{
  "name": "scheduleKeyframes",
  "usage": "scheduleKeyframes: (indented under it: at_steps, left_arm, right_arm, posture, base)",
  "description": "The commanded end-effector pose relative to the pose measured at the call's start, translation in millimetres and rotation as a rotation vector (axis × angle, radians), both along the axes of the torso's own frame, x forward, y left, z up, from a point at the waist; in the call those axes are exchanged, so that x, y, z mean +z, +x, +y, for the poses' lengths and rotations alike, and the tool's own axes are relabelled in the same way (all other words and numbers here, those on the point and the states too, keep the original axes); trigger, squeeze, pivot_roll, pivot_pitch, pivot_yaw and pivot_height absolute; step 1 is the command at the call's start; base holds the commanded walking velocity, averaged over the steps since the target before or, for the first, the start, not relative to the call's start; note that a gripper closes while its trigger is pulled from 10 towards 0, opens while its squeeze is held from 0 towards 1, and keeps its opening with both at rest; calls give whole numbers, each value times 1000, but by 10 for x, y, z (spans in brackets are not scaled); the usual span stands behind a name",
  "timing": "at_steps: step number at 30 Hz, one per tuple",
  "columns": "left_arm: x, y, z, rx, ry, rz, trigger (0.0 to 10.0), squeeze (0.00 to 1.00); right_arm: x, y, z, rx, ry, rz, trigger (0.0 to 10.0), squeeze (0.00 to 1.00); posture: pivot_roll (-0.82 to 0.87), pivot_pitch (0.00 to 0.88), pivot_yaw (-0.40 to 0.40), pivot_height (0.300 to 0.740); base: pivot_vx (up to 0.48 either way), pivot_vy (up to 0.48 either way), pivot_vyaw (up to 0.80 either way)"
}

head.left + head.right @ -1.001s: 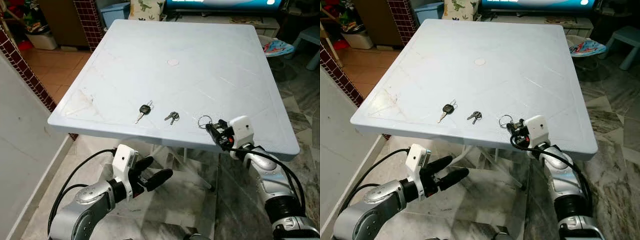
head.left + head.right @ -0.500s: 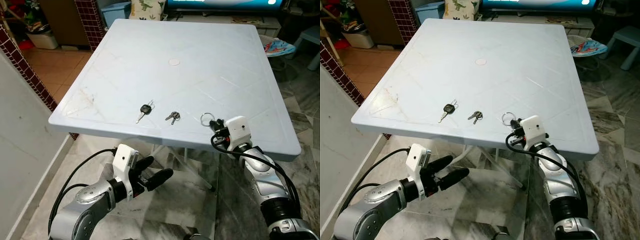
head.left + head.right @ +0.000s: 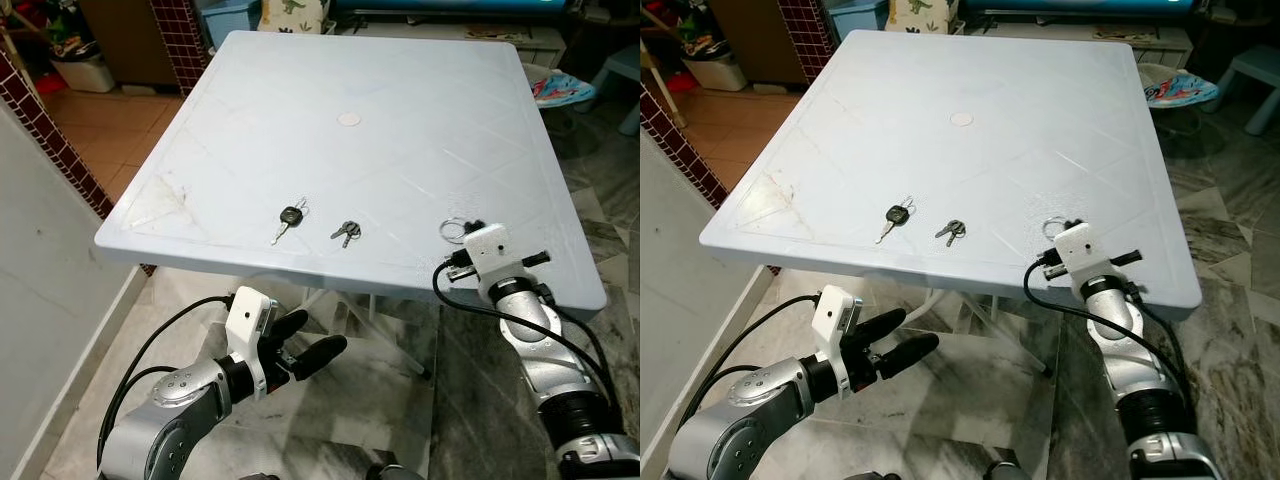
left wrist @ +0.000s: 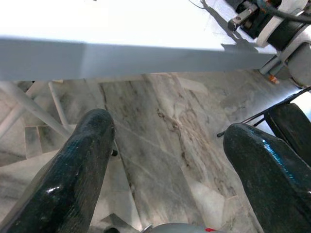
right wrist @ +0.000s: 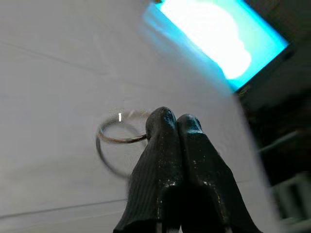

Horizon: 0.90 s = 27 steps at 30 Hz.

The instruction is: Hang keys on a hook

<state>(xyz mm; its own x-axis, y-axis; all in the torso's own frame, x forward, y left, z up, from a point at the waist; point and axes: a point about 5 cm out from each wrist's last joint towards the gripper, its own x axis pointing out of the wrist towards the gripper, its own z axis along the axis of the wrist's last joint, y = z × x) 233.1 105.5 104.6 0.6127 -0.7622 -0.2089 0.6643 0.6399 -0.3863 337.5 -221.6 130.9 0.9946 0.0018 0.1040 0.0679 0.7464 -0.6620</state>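
On the pale blue table (image 3: 400,90), near its front edge, lie a black-headed key (image 3: 287,218) and a small bunch of keys (image 3: 346,233). My right gripper (image 3: 462,236) sits at the table's front right, shut on a metal key ring (image 3: 453,229) that rests low over the tabletop. In the right wrist view the closed fingertips (image 5: 165,121) pinch the ring (image 5: 116,138) by its edge. My left gripper (image 3: 305,345) hangs open below the table's front edge, over the marble floor, with nothing between its fingers (image 4: 85,145).
A white disc (image 3: 348,118) marks the table's middle. A brick-patterned wall (image 3: 50,140) runs along the left. A lit screen (image 3: 440,4) stands behind the table and a blue stool (image 3: 625,70) at the far right. Table legs (image 3: 330,305) stand beside my left gripper.
My right gripper has slid to the right along the table's front edge, taking the key ring with it. The left arm has not moved.
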Motion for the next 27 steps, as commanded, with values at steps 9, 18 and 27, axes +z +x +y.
scheduleKeyframes:
  at_steps: [9,18,27]
  left_arm:
    - [-33,4,6,-5,24,2,10000,0]
    - [-39,14,1,-5,27,-2,10000,0]
    - [-41,15,-1,-1,31,-7,10000,0]
  right_arm:
    - [248,11,175,49,-304,-201,0,0]
    - [297,37,231,58,-321,-231,0,0]
    - [209,93,174,-30,112,-48,10000,0]
  posture:
    - [-37,126,56,740]
    - [-37,120,55,740]
    - [-42,117,57,740]
  base:
    - [0,0,0]
    - [0,0,0]
    - [0,0,0]
